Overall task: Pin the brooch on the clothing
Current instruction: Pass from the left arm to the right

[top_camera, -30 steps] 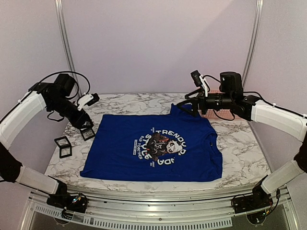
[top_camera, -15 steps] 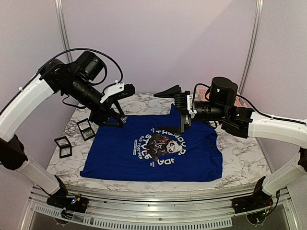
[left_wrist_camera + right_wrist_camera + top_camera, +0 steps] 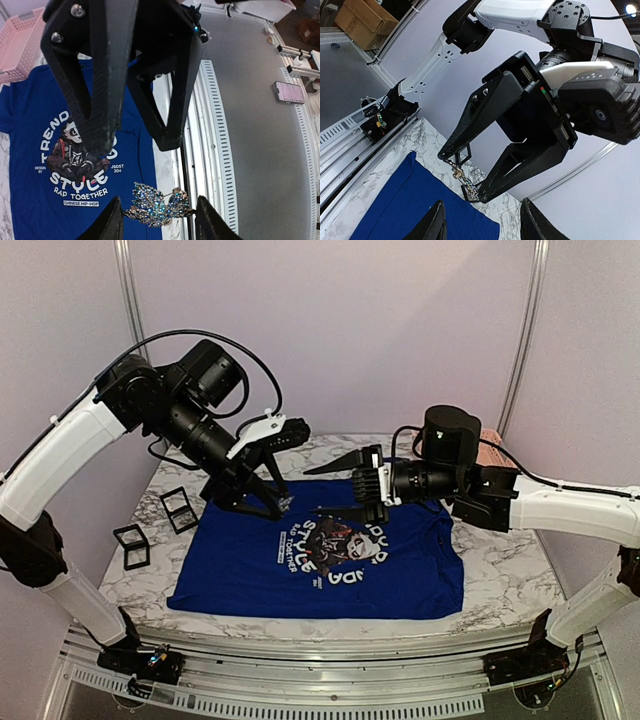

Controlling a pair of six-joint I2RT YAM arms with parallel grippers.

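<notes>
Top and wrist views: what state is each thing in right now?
Brooch: held above the table, not yet pinned.
Left fingers: shut on brooch.
Right fingers: open, empty, facing the brooch.
T-shirt: flat on table, print up.
Black boxes: on table, left of T-shirt.

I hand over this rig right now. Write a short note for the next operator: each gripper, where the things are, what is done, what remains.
Left gripper: shut on the blue jewelled brooch, held in the air above the marble table.
Right gripper: open, empty, raised and facing the left gripper closely.
Royal-blue T-shirt with a round white-lettered print: lies flat on the table, and neither gripper touches it.
Done: the brooch is picked up.
Left: bring the brooch to the fabric and pin it; it is not yet attached.
</notes>
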